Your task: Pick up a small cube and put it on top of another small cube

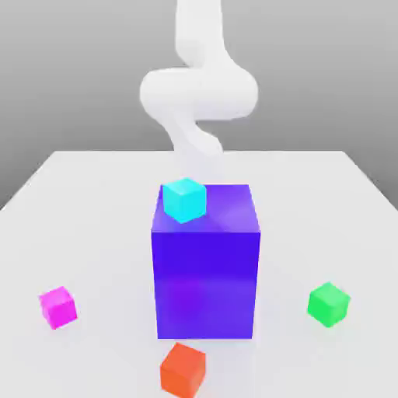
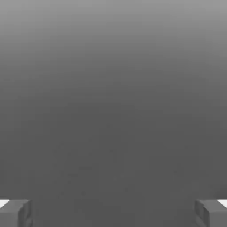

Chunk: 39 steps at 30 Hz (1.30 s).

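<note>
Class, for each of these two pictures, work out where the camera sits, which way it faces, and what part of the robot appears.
Exterior view: off the arm, looking down across the table at the big blue block and small cubes; the white arm rises behind.
Hand view: on the hand, facing plain grey; the open gripper shows its two fingertips.
Shared: no single thing can be matched across both.

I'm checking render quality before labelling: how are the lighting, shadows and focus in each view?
Exterior view: soft, even light; the white table shows barely any cast shadows; the big blue-purple block has a faint sheen on its top; the arm looks blurred. Hand view: a plain grey gradient, darker lower down, with the open claw fingertips at the corners.
</note>
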{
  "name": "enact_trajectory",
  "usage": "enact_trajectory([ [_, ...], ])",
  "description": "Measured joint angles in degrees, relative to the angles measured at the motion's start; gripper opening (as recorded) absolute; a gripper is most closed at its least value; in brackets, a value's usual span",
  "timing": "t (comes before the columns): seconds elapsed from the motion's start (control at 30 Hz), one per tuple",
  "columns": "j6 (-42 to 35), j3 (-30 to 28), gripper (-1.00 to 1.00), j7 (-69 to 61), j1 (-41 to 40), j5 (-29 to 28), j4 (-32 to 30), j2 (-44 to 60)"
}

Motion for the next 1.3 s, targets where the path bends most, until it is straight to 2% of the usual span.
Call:
enact_trajectory([
  [0.7,14.8,4.9,0.00,52.7,-24.7,-1.7,-10.9,27.2],
  [1.07,22.4,2.9,0.00,80.5,-33.7,-3.2,-16.5,41.3],
  [1.3,27.8,0.4,0.00,94.7,-36.2,-0.9,-19.7,50.6],
])
